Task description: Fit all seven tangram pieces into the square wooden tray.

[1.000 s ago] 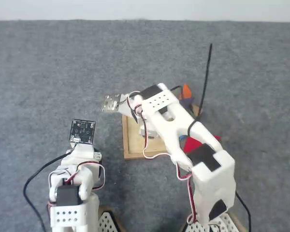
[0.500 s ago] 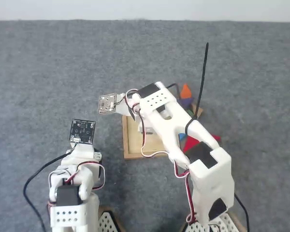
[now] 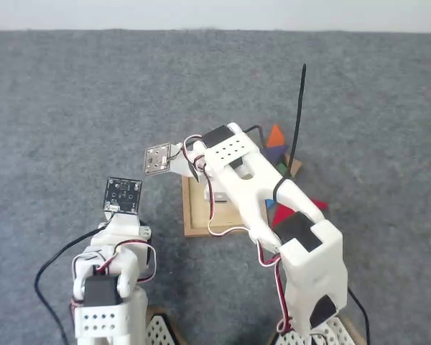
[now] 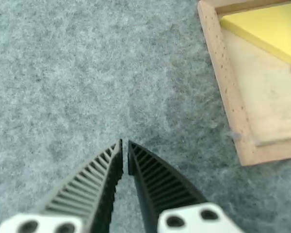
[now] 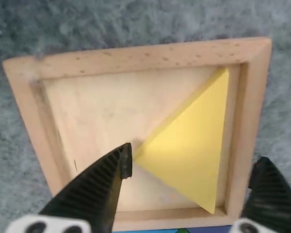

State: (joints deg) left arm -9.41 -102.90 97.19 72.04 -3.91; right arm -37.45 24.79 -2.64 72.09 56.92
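One-seventh of the job looks done to us, with the rest not yet begun. Our grey table (image 3: pixel 72 93) carries everything. Next in bulk, the right arm (image 3: pixel 251 180) stretches out from its base and bends down over the square wooden tray (image 3: pixel 189 208), while the left arm (image 3: pixel 111 287) sits folded low, off to the tray's side. The tray itself lies flat, most of its floor bare. Inside it the yellow triangle (image 5: pixel 194 145) lies with its long side against one wall and its point at the tray's middle. Of the six pieces left, we can make out an orange piece (image 3: pixel 276 134) and a purple piece (image 3: pixel 276 152) just past the tray's far edge, and a red piece (image 3: pixel 302 210) and a blue piece (image 3: pixel 271 205) beside the tray, on the side away from the left arm and partly hidden under the right arm. The other pieces, a green one and a light brown one, show beside the purple one. Smallest come the tools: the right pincer (image 5: pixel 194 165) hangs wide apart and empty above the tray's floor, straddling the yellow triangle, and the left pincer (image 4: pixel 124 145) is closed to a sliver on nothing, above bare table just outside the tray's rim.
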